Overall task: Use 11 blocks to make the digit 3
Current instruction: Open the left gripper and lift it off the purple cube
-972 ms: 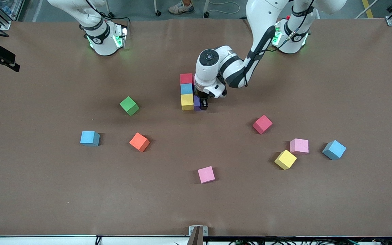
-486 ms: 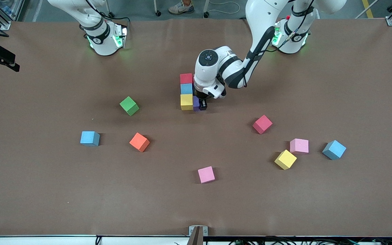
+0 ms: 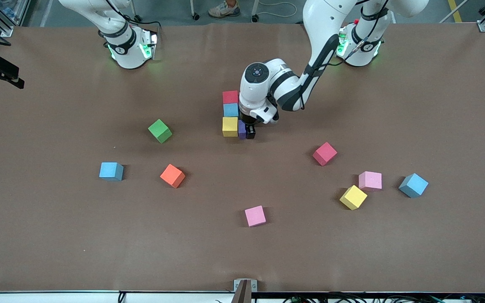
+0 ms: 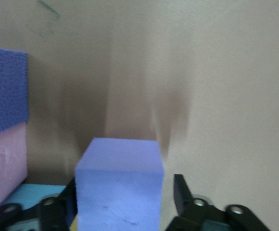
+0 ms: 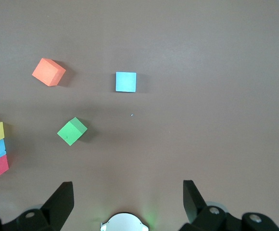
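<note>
Now let go of: the small purple foam cube [image 3: 242,128], gripped tight a second ago, sits on the brown table [image 3: 57,235] with the left gripper [image 3: 246,131] low around it. Fingers spread; in the left wrist view a slit of table shows between one pad and the cube's side. Apparently touching the small yellow foam cube [image 3: 230,126], on that cube's side toward the left arm's end of the table. Farther from the front camera in the same line: a light blue foam cube [image 3: 230,110], then a red foam cube [image 3: 230,97], each touching the next.

Probably six of the eleven placed, then: a three-cube column, the start of a bar turning off its near end, and a pink and a blue-purple cube in a bar off its far end. Next, likely a straight lift clear of the purple cube without dragging it.

Loose and well apart from the figure:
- green cube [image 3: 160,131]
- blue cube [image 3: 111,171]
- orange cube [image 3: 172,176]
- pink cube [image 3: 255,216]
- second red cube [image 3: 324,153]
- second pink cube [image 3: 370,180]
- second yellow cube [image 3: 353,197]
- third blue cube [image 3: 413,185]

Waiting above its own base: the right gripper [image 5: 127,190], fingers wide and empty, as before.
</note>
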### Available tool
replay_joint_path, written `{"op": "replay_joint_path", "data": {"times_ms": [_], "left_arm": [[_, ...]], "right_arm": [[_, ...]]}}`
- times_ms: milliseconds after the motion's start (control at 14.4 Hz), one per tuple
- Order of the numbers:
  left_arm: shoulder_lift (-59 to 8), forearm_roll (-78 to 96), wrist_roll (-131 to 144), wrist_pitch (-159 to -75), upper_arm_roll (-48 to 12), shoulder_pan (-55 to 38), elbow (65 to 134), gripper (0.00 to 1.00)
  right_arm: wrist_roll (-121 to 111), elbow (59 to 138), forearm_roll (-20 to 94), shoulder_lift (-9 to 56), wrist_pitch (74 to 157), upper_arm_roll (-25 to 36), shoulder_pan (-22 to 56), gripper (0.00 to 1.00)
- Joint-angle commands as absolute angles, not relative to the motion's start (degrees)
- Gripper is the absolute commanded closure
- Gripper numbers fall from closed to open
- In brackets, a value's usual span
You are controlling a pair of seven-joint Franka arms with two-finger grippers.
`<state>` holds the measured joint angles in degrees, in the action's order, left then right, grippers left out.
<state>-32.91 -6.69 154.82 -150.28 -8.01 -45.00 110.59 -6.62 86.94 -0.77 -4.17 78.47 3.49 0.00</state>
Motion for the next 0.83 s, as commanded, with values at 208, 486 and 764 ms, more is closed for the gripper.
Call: {"op": "replay_joint_path", "data": {"times_ms": [208, 486, 764], "left_arm": [[-31.29, -11.95, 151.89, -136.08, -7.91, -43.95, 100.65, 0.0], [-27.52, -12.13, 144.07, -127.29, -7.82, -43.77, 97.13, 0.0], [-24.53, -12.13, 132.83, -122.35, -7.91, -39.48, 95.71, 0.0]], "right_arm": [[-6.77, 87.63, -1.67, -5.01, 78.66, 3.43, 0.09, 0.0], [-6.77, 87.63, -1.67, -5.01, 78.57, 3.43, 0.09, 0.0], [-6.77, 87.54, -1.67, -4.92, 78.4, 3.43, 0.0, 0.0]]}}
